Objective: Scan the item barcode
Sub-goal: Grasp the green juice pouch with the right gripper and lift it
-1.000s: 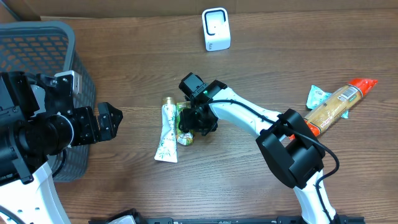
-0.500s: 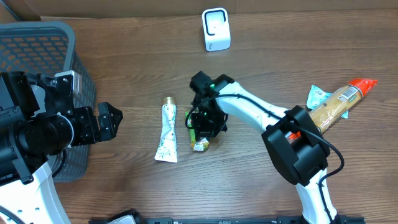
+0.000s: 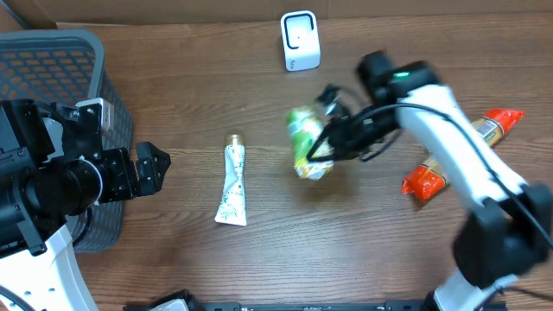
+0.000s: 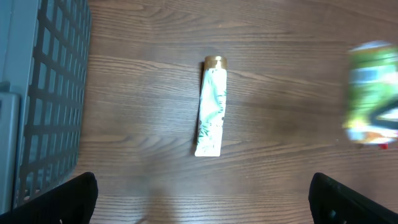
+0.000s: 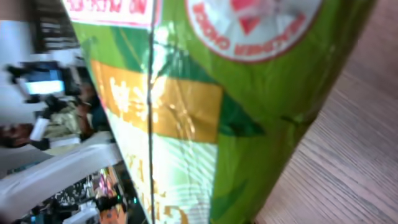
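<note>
Wooden table (image 3: pixel 173 259) fills the overhead view. All places below are given from the white scanner (image 3: pixel 300 41), which stands upright at the far side.

Grey mesh basket (image 3: pixel 52 52): far left of the scanner, at the table's left edge; its wall also shows in the left wrist view.

Left gripper (image 3: pixel 152 168): left of the scanner and nearer the robot, just beside the basket, jaws spread wide, nothing between them. Left wrist view shows both dark fingertips (image 4: pixel 74 199) well apart over bare wood.

Right gripper (image 3: pixel 335 136): a bit right of the scanner and nearer the robot, clenched on the green packet (image 3: pixel 304 142). The packet hangs at the fingers' left end, almost straight in front of the scanner, and is motion-blurred. It fills the right wrist view, with a red-and-white logo and a yellow band. It clears the table.

Long tan pack with red ends (image 3: pixel 422 182): well right of the scanner, partly hidden under the right arm.

White tube with gold cap (image 3: pixel 232 186): left of the scanner and nearer the robot, lying flat, cap pointing away from the robot, apart from both grippers.
</note>
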